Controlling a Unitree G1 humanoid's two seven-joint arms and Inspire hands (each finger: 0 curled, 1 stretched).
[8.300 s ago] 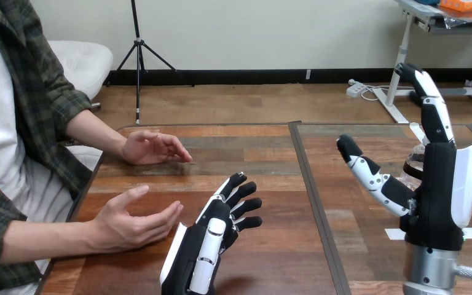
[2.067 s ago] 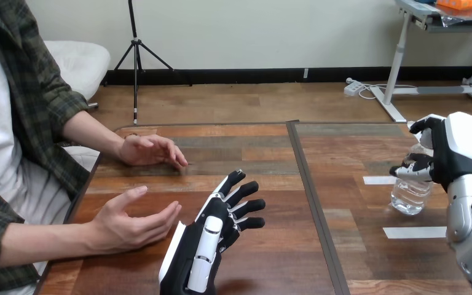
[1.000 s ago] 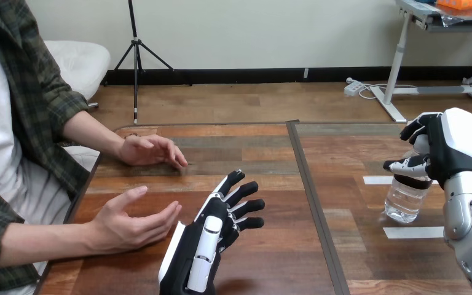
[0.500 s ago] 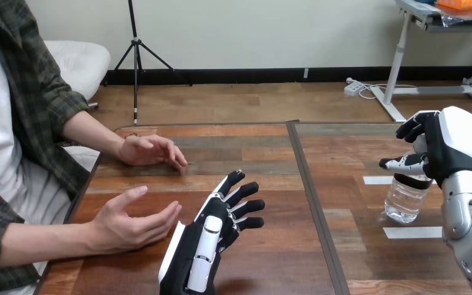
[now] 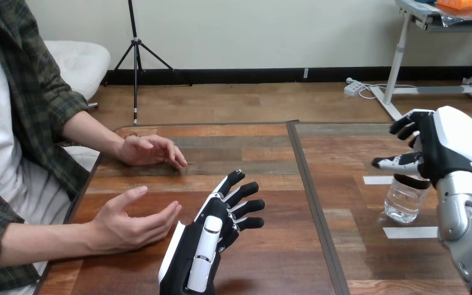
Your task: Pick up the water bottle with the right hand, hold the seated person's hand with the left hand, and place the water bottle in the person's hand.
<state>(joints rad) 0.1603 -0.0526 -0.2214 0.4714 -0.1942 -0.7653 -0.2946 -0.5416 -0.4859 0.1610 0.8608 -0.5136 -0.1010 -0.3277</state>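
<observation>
Wooden table [image 5: 264, 163], viewed from the head camera. I set clock positions on its top, with 12 o'clock at the far edge.

1. Water bottle [image 5: 404, 198]: clear plastic, upright, at 3 o'clock on the table's right section. It sits between two white tape strips, one [image 5: 375, 180] just at its 10 o'clock and the other [image 5: 410, 232] near its 6 o'clock. I cannot tell whether its base touches the wood.

2. Right hand [image 5: 445, 147]: over the bottle's top, white back shell facing me. Its fingers [image 5: 405, 126] and thumb [image 5: 393, 162] are open round the bottle's upper part, which the palm hides. I record this as no grasp on the bottle.

3. Left hand [image 5: 212, 236]: at 6 o'clock, on its edge, fingers straight and spread, pointing to 1 o'clock. It grips nothing.

4. Person's near hand [image 5: 132, 224]: at 8 o'clock, open, palm turned toward the left hand, just beside it with a gap between them.

5. Person's far hand [image 5: 150, 149]: at 10 o'clock, relaxed, low over the wood, well apart from both robot hands.
</observation>
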